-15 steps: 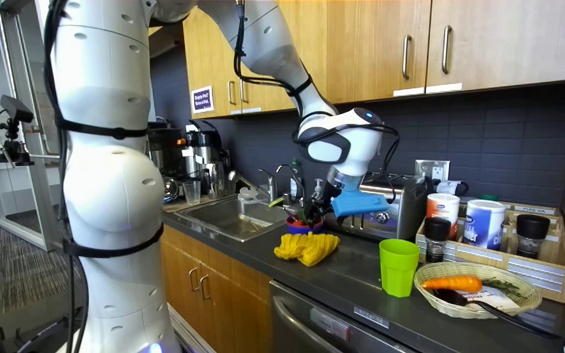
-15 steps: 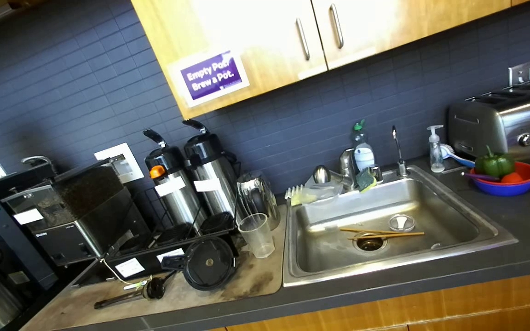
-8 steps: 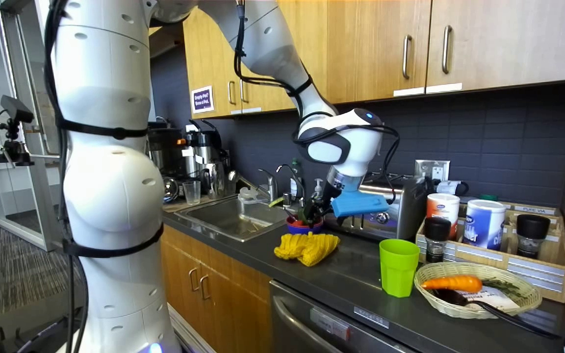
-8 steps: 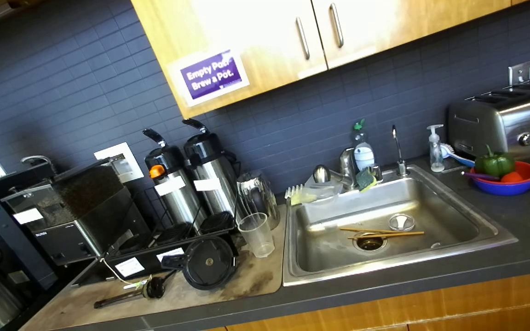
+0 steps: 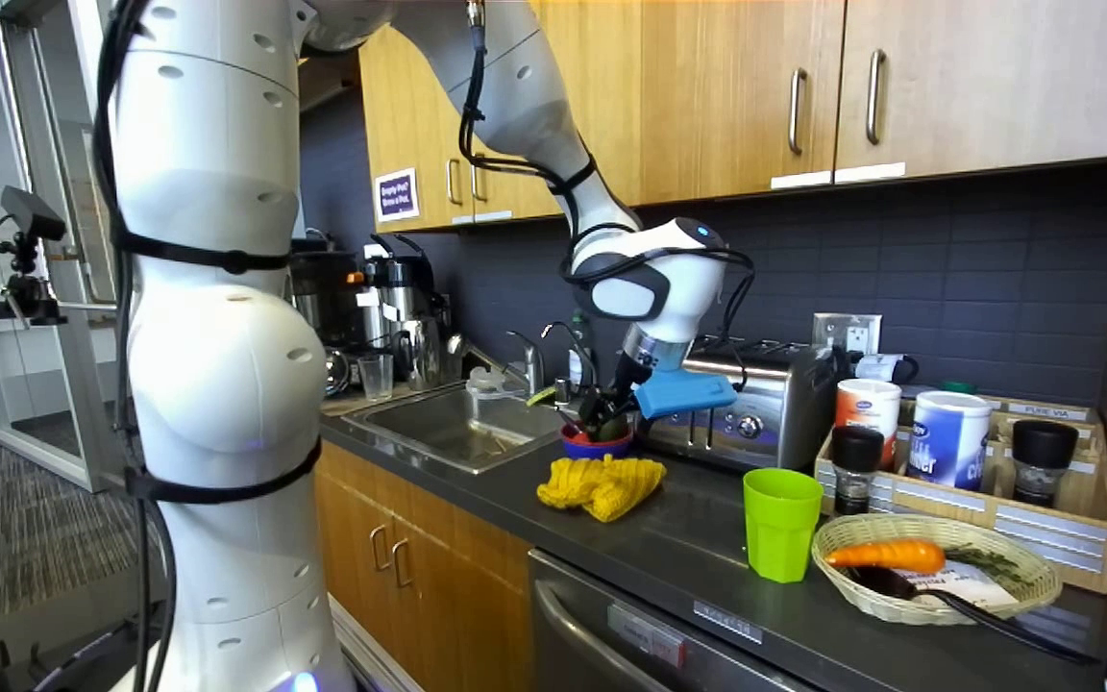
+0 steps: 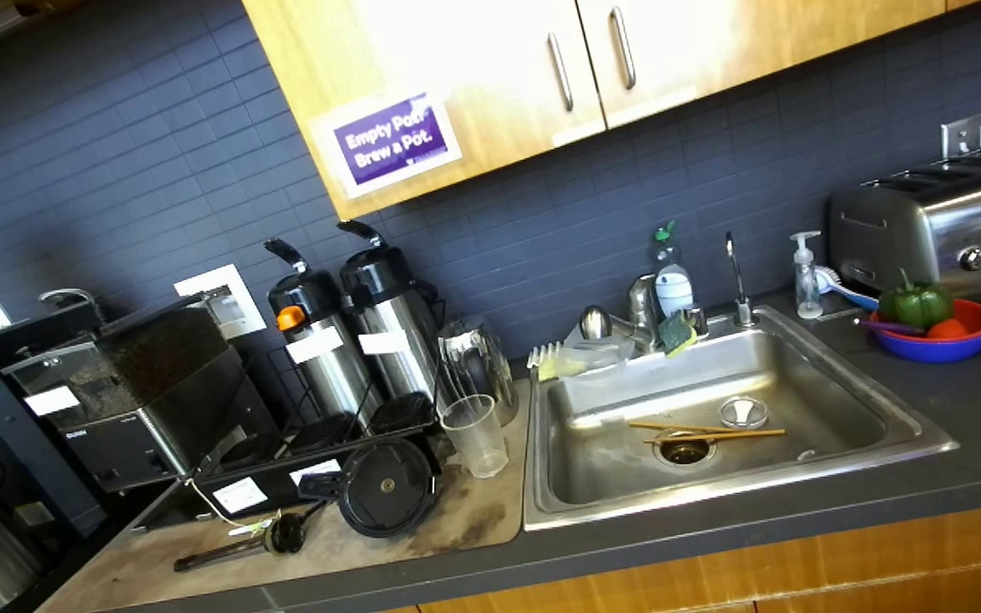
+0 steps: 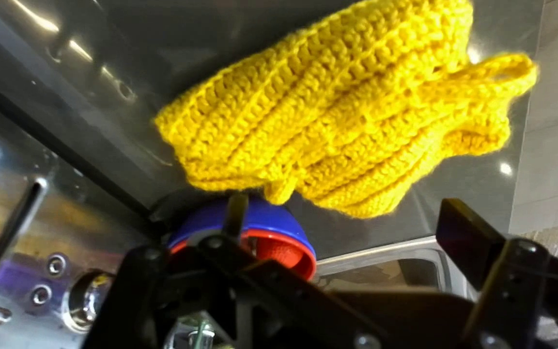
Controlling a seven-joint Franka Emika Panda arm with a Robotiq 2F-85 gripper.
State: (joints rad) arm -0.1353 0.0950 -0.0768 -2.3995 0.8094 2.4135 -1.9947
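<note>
Two fingers [image 7: 470,245] spread, nothing held

Beyond the gripper [image 7: 345,218] in the wrist view, a yellow knitted cloth [image 7: 327,116] is seen, its long axis slanted to the fingertip line; a blue-and-red bowl [image 7: 271,219] is partly hidden by one finger.

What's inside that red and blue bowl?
A green pepper, something purple poking out, and something orange-red. The bottom of the bowl is covered, so anything underneath can't be seen.
</note>
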